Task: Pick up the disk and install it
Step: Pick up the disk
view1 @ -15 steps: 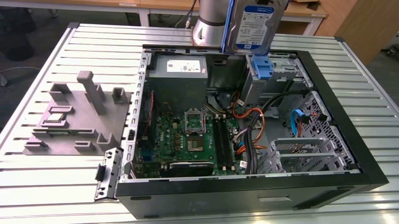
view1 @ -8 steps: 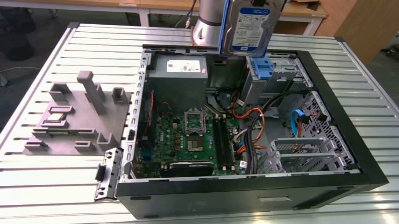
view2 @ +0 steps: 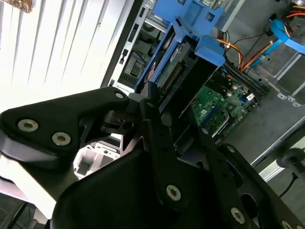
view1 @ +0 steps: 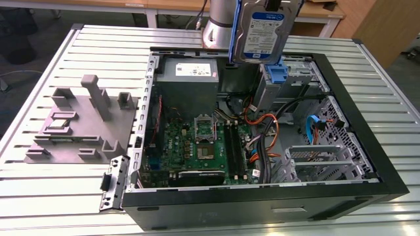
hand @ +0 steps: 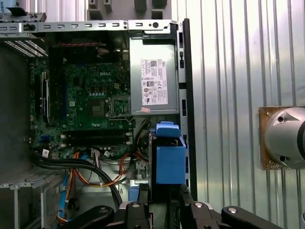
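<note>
Holding the disk upright over the open computer case.

Clamped tight on it with the gripper, black fingers pressing either flat face. Standing with the long axis vertical and the blue carrier bracket at the lower end, pointing down into the case. Hanging just beside the grey power supply, toward the exterior view's right of it, above the orange cables. Turning a white-and-blue label toward the exterior camera, yet edge-on in the first wrist view. Carrying fine print there, as on the power supply's white label.
</note>
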### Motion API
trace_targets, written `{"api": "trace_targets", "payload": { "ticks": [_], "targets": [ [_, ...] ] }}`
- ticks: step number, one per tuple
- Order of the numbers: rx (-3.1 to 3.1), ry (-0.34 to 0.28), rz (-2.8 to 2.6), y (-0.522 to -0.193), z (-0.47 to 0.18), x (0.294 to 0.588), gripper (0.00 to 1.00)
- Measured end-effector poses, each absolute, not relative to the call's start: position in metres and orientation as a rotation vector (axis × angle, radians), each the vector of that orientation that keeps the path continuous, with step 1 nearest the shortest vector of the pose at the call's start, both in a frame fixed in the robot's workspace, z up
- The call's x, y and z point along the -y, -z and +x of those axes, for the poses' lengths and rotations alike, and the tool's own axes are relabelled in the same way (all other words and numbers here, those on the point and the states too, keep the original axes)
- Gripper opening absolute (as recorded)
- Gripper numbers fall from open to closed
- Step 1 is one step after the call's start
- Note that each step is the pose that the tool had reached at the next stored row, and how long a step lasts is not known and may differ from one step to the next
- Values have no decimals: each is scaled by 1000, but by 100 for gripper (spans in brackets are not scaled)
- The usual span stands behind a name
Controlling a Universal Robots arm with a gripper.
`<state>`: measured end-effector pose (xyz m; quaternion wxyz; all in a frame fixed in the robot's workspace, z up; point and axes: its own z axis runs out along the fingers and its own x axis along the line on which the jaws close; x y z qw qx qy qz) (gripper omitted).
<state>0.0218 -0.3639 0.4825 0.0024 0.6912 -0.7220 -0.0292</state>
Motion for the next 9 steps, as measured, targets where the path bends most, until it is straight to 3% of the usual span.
{"api": "trace_targets", "payload": {
  "ticks": [9],
  "targets": [
    [2265, 92, 2168, -482, 20, 383, 35]
  ]
}}
